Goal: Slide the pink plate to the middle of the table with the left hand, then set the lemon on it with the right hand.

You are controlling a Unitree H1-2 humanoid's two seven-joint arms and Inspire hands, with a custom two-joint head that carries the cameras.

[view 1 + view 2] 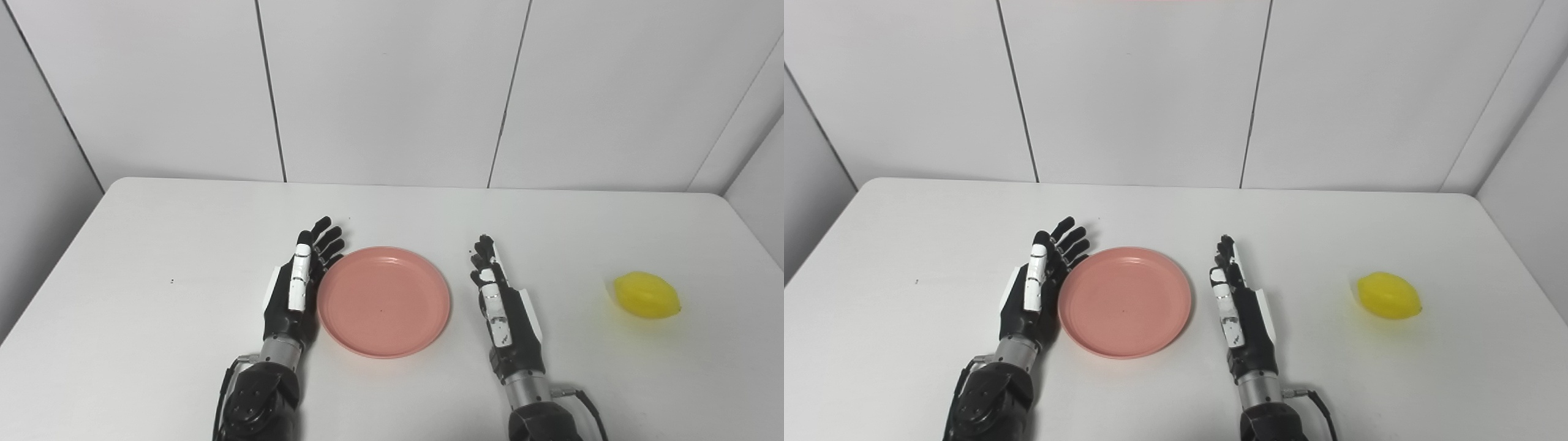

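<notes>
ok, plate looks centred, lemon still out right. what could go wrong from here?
1. The lemon is rounded and lies apart from the open right hand; a glancing touch might roll it toward the table edge.
2. The left hand sits against the pink plate rim; pulling away could nudge it off centre.

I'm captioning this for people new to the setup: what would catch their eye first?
Probably the pink plate near the middle of the white table, flanked by two open black-and-white hands: the left hand against its left rim, the right hand a little clear of its right side. Next, the bright yellow lemon, alone far right.
</notes>
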